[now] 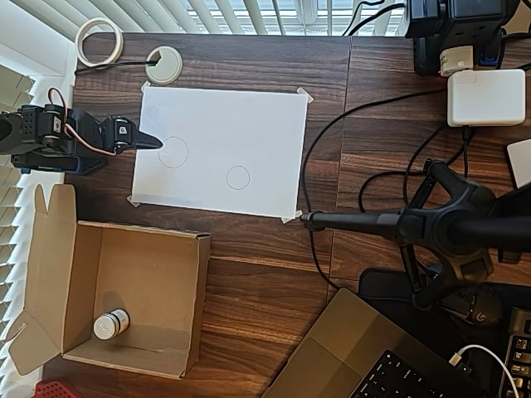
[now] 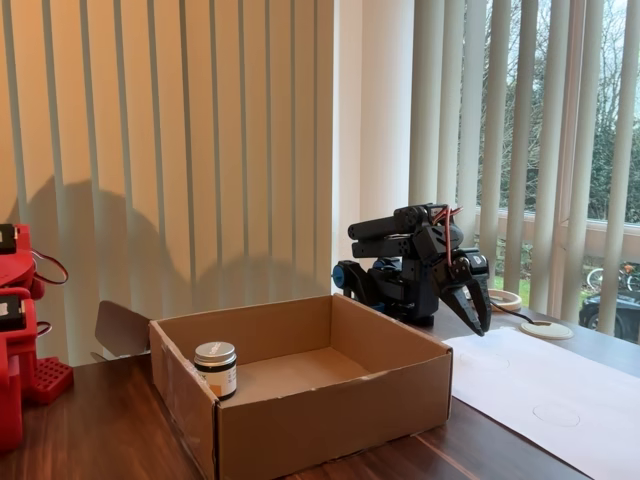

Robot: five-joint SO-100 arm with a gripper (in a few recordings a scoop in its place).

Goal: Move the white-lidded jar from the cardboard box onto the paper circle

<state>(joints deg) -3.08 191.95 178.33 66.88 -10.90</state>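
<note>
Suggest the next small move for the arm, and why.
Probably swing the gripper from the white paper sheet's edge toward the cardboard box. The white-lidded jar stands upright in the box's corner, ungripped, and the paper circle has nothing on it.

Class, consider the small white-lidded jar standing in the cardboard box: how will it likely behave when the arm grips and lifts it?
The white-lidded jar looks short and squat, so it probably stays upright rather than tipping. Its round sides may slip or twist between the fingers. If knocked over, it would likely roll inside the cardboard box.
</note>
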